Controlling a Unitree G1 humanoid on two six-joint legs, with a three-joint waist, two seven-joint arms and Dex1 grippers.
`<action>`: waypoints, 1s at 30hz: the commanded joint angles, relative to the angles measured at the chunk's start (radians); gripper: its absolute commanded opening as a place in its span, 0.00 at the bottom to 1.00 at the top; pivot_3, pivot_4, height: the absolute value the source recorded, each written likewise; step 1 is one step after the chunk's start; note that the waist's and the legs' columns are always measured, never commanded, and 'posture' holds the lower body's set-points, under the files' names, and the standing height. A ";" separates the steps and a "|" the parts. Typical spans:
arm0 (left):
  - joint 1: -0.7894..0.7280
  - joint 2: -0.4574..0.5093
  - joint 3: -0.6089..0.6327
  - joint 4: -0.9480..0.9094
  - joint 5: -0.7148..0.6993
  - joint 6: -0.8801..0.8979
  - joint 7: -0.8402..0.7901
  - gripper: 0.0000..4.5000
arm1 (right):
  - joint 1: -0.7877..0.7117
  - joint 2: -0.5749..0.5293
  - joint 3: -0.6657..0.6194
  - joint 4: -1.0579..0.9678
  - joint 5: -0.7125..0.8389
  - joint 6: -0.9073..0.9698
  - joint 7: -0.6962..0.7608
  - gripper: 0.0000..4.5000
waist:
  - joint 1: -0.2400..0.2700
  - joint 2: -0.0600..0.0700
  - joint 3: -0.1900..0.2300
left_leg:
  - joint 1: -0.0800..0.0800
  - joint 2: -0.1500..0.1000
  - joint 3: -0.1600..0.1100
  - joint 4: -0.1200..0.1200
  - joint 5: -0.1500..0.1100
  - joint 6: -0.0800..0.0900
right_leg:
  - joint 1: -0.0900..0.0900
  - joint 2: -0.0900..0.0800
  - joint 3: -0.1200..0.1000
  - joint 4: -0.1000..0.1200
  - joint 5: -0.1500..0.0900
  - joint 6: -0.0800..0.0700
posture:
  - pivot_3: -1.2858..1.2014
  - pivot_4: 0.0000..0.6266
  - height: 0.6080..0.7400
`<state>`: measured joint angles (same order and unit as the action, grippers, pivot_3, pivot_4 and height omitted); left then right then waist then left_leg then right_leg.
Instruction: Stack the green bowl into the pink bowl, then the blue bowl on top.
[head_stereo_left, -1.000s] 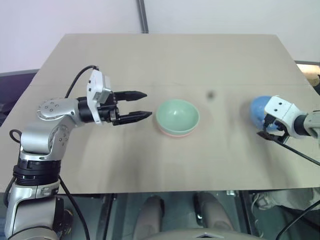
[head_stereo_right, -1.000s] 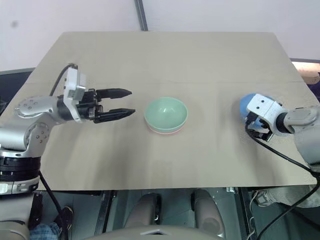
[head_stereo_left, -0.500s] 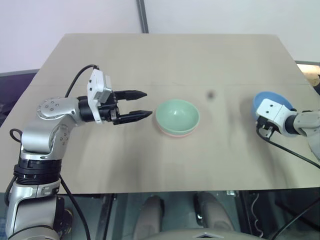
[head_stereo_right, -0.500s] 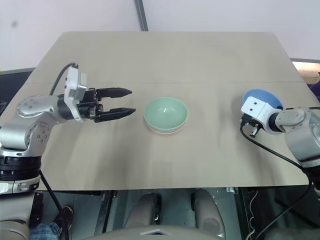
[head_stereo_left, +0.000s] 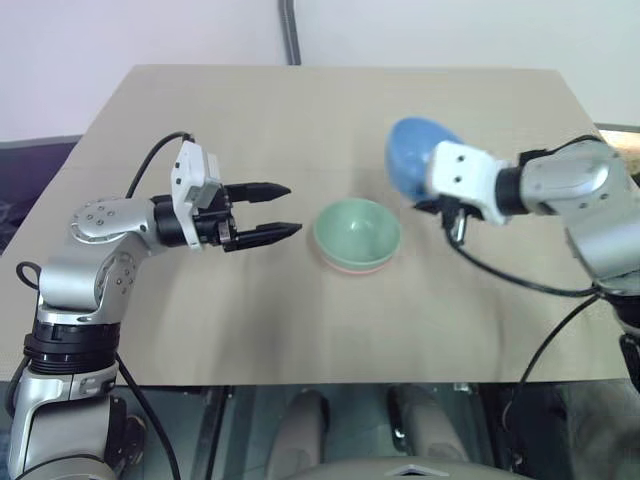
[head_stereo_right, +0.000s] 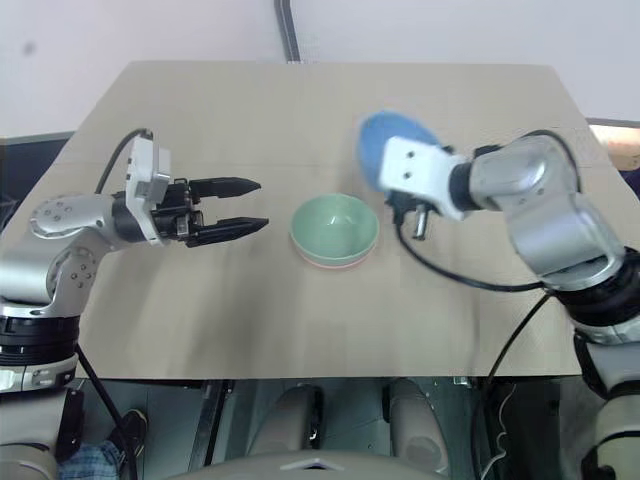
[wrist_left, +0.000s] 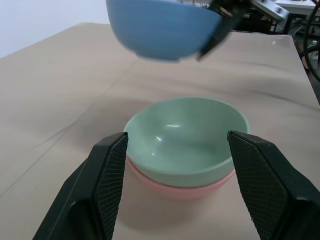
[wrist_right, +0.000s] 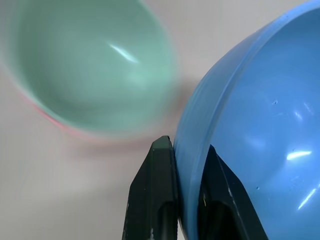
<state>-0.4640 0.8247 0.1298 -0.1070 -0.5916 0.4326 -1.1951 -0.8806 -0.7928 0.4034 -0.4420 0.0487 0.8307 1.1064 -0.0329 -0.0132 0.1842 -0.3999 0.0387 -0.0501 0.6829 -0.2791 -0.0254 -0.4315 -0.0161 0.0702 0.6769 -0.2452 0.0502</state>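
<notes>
Blue bowl in the air, last stacking step in hand.

I see the table (head_stereo_left: 200, 330) bearing the green bowl (head_stereo_left: 357, 231) nested in the pink bowl (wrist_left: 200, 190), so the first stack is done. My right gripper (wrist_right: 187, 165) pinches the blue bowl (head_stereo_left: 412, 155) by its rim, one finger inside, one outside, holding it tilted above and just beyond the stack, I judge for lowering in. My left gripper (head_stereo_left: 280, 210) hovers beside the stack, fingers wide apart, empty. The pink bowl shows merely a sliver; the right gripper's fingertips show below the wrist in the head views.
</notes>
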 joint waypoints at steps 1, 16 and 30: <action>-0.011 0.014 0.026 -0.015 -0.002 -0.014 -0.002 0.75 | -0.012 0.000 0.028 -0.052 0.005 -0.057 0.029 0.01 | -0.001 0.000 0.000 | 0.000 0.000 0.000 0.000 0.000 0.000 | 0.000 0.000 0.000 0.000 0.000 0.000 | 0.52 0.24 1.00; 0.020 0.020 0.042 -0.007 0.003 -0.032 -0.015 0.75 | -0.035 0.094 0.131 -0.035 -0.056 -0.141 0.030 0.79 | -0.008 0.000 0.000 | 0.001 0.000 0.000 0.000 0.000 0.000 | 0.000 0.001 0.000 0.001 0.000 0.000 | 0.52 0.24 1.00; 0.113 0.039 0.118 -0.070 -0.021 0.011 0.056 0.75 | 0.109 -0.074 -0.273 0.066 0.242 0.005 0.132 0.79 | -0.007 0.000 0.000 | 0.001 0.000 0.000 0.000 0.000 0.000 | 0.000 0.000 0.000 0.001 0.000 0.000 | 0.52 0.24 1.00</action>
<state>-0.3726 0.8406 0.1928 -0.1178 -0.5919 0.4322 -1.1640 -0.8160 -0.8494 0.2482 -0.3844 0.2224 0.8472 1.2250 -0.0400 -0.0133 0.1841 -0.3988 0.0391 -0.0504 0.6829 -0.2792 -0.0253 -0.4314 -0.0157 0.0699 0.6780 -0.2451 0.0501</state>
